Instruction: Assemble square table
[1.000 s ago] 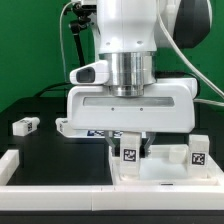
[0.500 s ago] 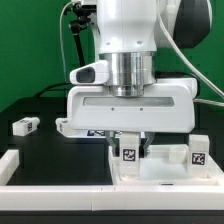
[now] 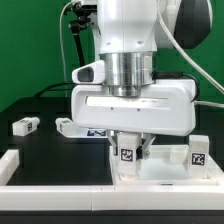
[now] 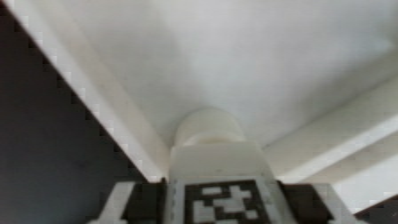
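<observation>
My gripper is shut on a short white leg block with a black-and-white tag, holding it upright over the white square table top at the exterior view's front right. In the wrist view the leg block sits between my two dark fingers, with the white top's surface and its raised rim below. A second tagged leg block stands on the top at the right. Two more leg blocks lie on the black table, one at the left and one partly behind my hand.
A long white border rail runs along the front left edge of the black table. A green backdrop and cables stand behind the arm. The arm's wide white hand body hides much of the middle of the scene.
My hand has turned a little, with the leg block still in it. The other parts have not moved.
</observation>
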You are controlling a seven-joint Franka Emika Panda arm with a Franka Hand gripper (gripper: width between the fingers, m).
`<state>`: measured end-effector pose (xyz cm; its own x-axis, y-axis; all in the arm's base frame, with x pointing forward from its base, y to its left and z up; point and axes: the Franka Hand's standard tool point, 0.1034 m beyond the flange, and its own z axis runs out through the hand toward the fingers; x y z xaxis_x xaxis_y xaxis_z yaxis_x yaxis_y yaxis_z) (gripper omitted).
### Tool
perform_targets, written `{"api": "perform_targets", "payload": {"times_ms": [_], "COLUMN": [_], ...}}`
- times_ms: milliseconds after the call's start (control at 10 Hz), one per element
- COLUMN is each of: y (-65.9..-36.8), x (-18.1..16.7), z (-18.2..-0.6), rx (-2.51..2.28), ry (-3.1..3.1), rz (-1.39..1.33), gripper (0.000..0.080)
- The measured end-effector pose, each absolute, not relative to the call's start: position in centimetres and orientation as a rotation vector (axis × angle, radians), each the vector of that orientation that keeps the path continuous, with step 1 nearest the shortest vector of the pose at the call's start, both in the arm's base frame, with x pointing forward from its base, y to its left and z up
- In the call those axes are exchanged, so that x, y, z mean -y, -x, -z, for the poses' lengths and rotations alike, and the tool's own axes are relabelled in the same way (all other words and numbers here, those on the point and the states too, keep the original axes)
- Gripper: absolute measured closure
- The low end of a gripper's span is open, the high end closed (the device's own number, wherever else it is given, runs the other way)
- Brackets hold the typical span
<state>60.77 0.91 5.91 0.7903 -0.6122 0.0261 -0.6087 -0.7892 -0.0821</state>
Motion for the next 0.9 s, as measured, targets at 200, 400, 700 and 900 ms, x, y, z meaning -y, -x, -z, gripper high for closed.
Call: {"api": "perform_targets", "payload": {"times_ms": [200,400,700,900], "y": [-60.86,-61.0,-61.06,-61.1], "x": [-0.93,-0.98,-0.96,-1.19], "z": [-5.96,-5.91,-5.92,-5.95], "rx": [-1.269,-1.354,-1.736,-2.168], "ry": [2.776,2.731,2.476,2.067], "rz": [0.064,0.08,0.046,-0.054], "gripper": [0.0515,0.0514,0.0514,0.0514]}}
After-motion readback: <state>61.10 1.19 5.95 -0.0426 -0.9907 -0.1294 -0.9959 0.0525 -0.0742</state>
